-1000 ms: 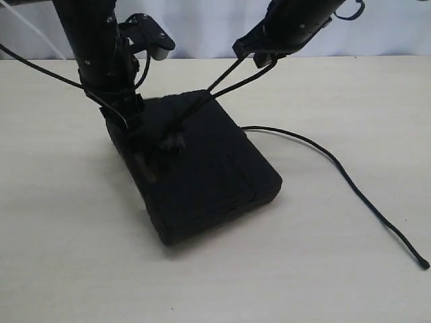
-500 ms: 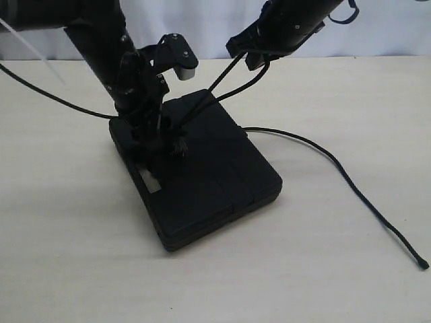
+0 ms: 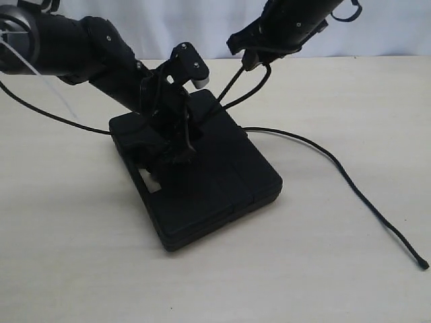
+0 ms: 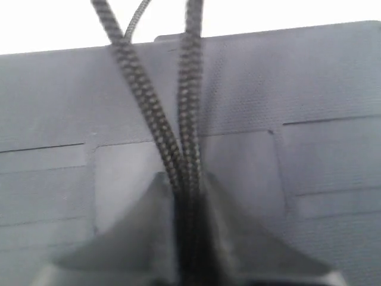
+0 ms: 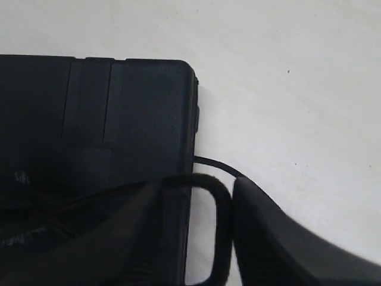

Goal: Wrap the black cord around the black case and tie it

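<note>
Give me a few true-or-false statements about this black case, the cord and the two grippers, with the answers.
1. The black case lies flat on the table. True.
2. The left gripper hangs far from the case. False: it is down over the case, shut on two strands of the black cord.
3. One cord end trails across the table, away from the case. True.
4. The right gripper rests on the table. False: it is raised above the case's far edge, with cord strands running down from it.
</note>
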`<action>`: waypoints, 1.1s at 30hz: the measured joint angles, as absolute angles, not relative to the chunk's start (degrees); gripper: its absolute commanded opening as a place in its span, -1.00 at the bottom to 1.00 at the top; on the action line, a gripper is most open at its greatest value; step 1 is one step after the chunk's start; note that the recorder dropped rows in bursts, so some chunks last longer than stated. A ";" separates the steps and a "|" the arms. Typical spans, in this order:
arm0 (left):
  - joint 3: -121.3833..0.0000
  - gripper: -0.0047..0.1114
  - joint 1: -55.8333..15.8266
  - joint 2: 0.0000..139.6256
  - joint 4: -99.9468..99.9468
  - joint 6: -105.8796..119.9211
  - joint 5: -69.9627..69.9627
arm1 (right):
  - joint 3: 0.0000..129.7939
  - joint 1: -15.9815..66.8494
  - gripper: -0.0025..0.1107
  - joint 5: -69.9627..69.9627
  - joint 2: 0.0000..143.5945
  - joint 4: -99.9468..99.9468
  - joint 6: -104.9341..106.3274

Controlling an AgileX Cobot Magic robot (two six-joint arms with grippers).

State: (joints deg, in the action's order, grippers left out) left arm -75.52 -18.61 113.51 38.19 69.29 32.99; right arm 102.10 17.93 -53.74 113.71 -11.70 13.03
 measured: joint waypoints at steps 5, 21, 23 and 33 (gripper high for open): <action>-75.46 -0.92 -18.61 113.78 38.66 69.50 31.91 | 102.10 17.84 0.01 -60.06 108.84 -3.68 12.33; -64.05 -0.92 -22.30 112.06 54.45 105.10 14.06 | 72.40 1.92 0.01 -61.80 107.37 1.95 16.08; -64.05 -0.92 -23.83 111.66 55.12 106.88 14.63 | 68.69 2.03 0.01 -57.51 108.27 1.67 16.47; -63.72 -0.92 -25.33 111.50 55.80 109.25 14.49 | 64.74 2.13 -0.20 -50.26 114.59 3.22 14.99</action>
State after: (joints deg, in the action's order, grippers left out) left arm -63.72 -25.33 111.50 55.80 109.25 14.49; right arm 64.74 2.13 -50.26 114.59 3.22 14.99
